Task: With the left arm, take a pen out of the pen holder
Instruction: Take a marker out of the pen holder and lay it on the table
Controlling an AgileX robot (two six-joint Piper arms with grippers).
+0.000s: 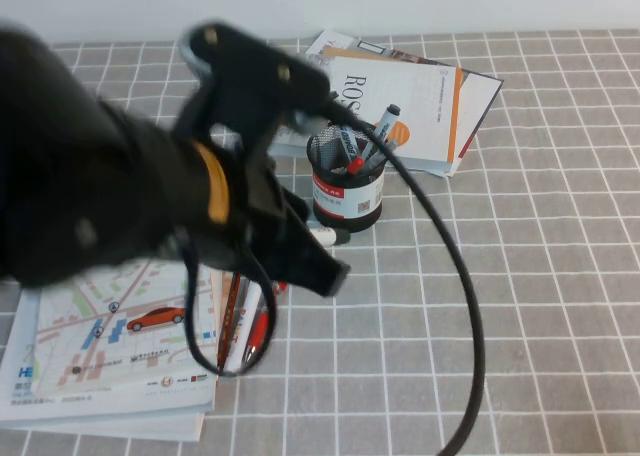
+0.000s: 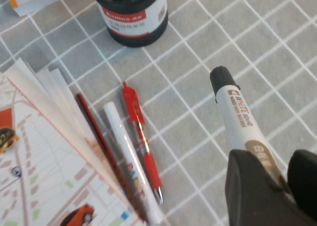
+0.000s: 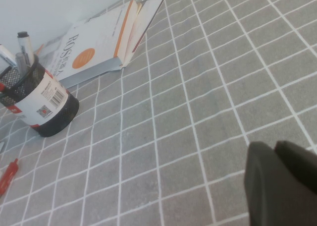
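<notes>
Left wrist view looks down on one grey tiled bench [image 2: 237,32] carrying two books [image 1: 410,96] and one pen holder [image 2: 131,18]. The left end effector [image 2: 280,179] is clamped on one white marker [image 2: 237,112], outside and near the holder. The right end effector [image 3: 277,151] hovers well apart, its fingers together and holding nothing. Three pens [image 2: 141,137] lie loose.

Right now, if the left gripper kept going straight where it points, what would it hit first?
Probably the grey checked tablecloth, beside the pen holder: the left gripper, gripping a marker, aims down there. Depth is unclear. The right gripper hangs over bare cloth.
</notes>
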